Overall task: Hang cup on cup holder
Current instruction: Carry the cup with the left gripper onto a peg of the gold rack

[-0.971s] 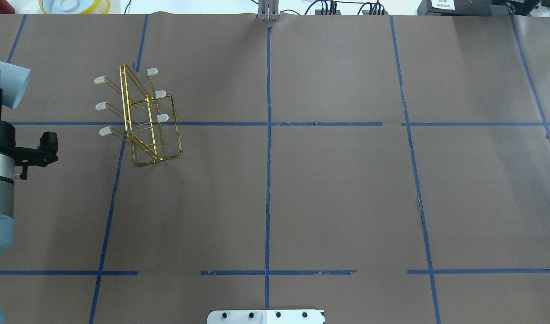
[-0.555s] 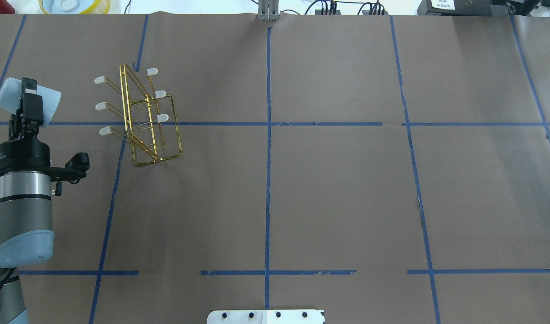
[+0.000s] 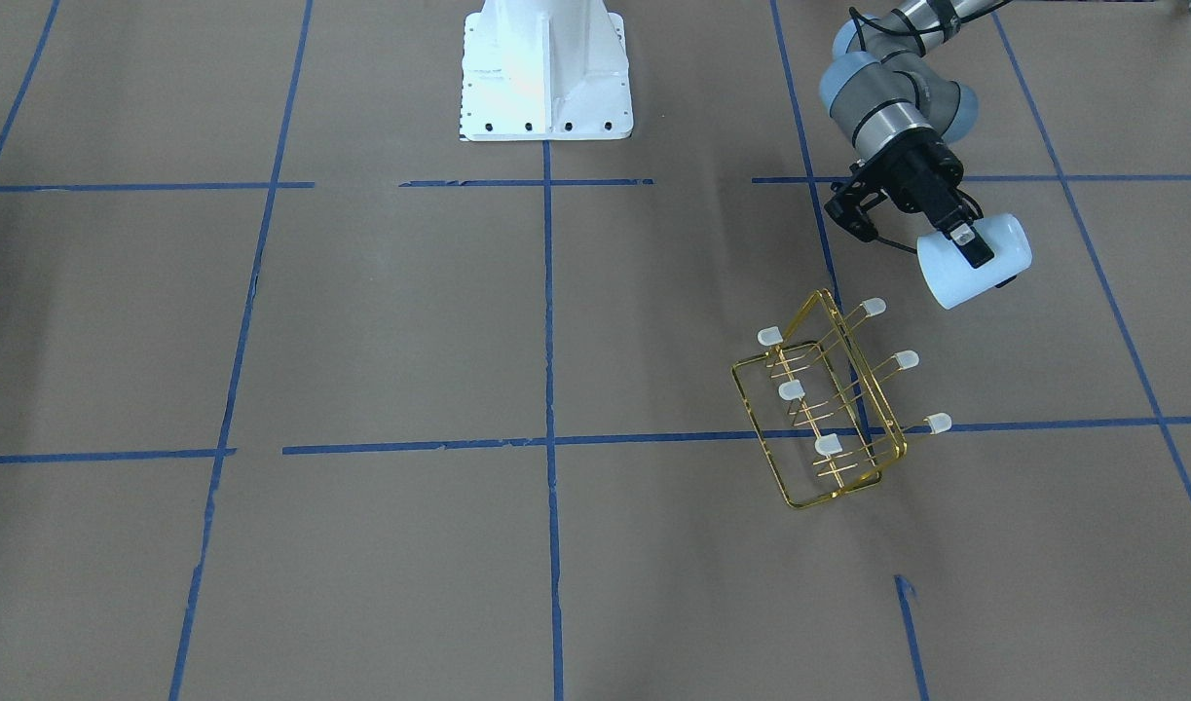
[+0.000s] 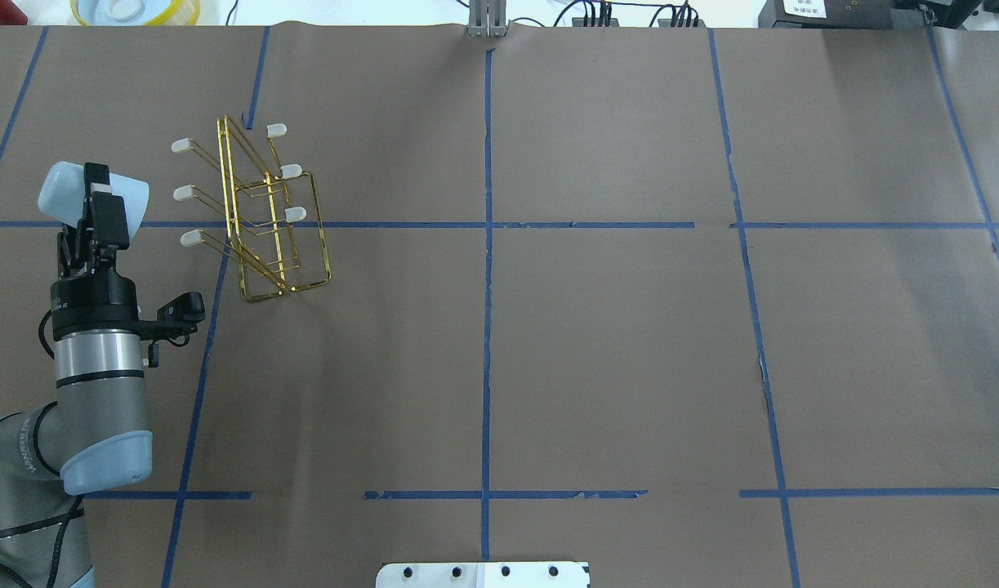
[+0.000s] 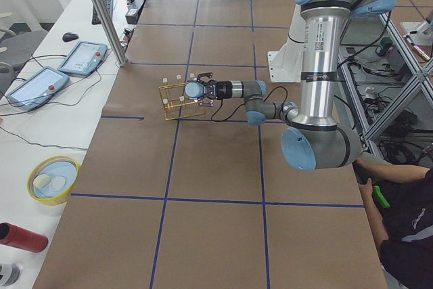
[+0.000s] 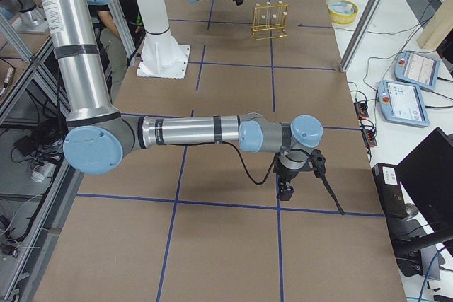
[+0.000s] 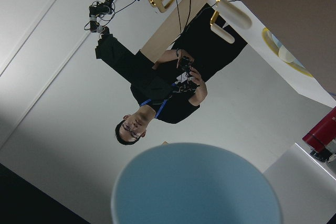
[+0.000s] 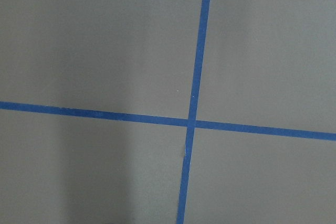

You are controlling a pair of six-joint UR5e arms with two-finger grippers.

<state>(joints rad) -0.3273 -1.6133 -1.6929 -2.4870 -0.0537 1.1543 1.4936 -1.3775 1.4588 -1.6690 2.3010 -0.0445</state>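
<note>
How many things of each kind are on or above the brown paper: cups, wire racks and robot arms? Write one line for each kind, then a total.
cup: 1
cup holder: 1
robot arms: 2 (left arm, right arm)
Total: 4

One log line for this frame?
left tool: shut on cup | cup: sideways, beside rack, not hung | rack: empty | right tool: over table, state unclear
</note>
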